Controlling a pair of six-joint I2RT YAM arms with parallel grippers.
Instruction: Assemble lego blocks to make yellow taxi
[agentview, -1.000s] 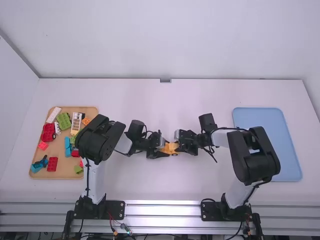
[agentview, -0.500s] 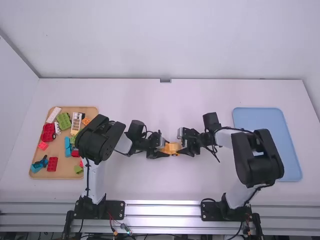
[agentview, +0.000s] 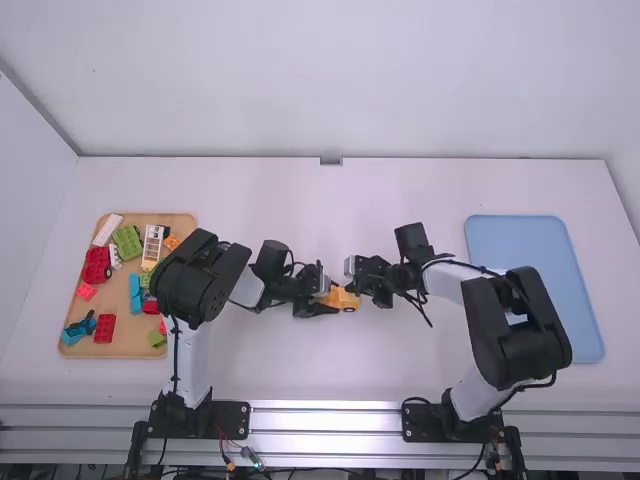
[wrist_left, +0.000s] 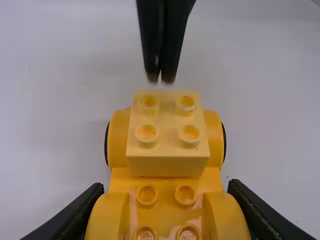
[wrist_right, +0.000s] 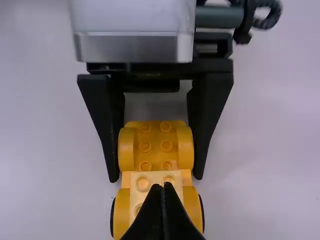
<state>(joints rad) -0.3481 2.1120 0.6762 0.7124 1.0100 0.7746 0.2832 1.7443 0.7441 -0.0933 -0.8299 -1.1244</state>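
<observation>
My left pincer (agentview: 334, 297) is closed on the yellow car base (wrist_left: 165, 186), one black finger pressed to each rounded side. The car base is on the white table (agentview: 330, 375), around the middle, between my two arms. A paler yellow brick (wrist_left: 167, 164) with four studs on top sits on the end farther from my left pincer, between two rounded yellow side pieces with dark edges.

My right pincer (agentview: 359, 291) is at that same end, near the pale brick — its two fingers together, nothing between them.

Off to the left, a tan tray (agentview: 130, 346) holds loose blocks — red, green, blue, white and orange among them. To the right lies a light blue tray (agentview: 583, 340).
</observation>
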